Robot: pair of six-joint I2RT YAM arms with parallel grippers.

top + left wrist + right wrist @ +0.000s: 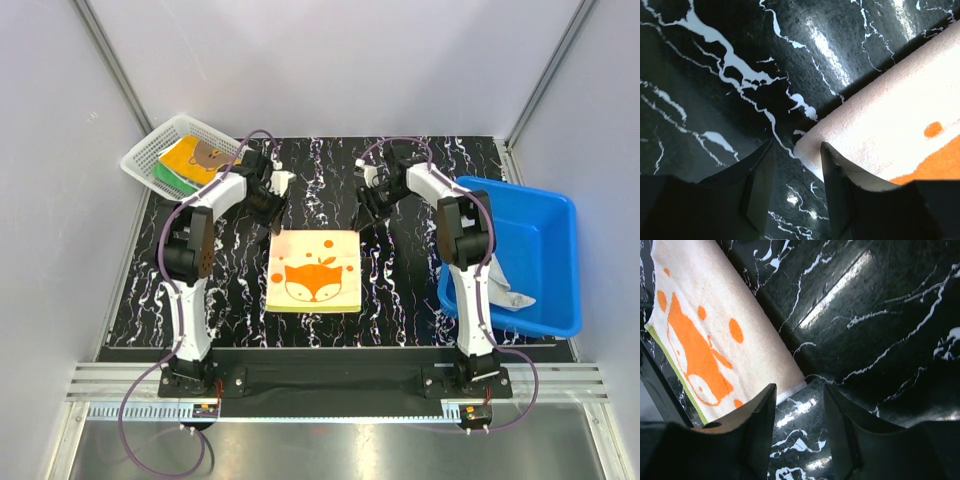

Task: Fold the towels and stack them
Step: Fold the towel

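Evidently poised to fold, left claw (797, 144) and right claw (800, 386) gape open, straddling far corners of the fox towel (315, 272).

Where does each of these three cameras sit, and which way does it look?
Top external: fixed above and behind the bases, looking down on the table, fox towel, basket, tub; left arm and right arm show.
Left wrist: rides the left arm, looking past the open left end effector at a towel corner.
Right wrist: likewise, past the open right end effector at another corner.
All three share the fox towel.
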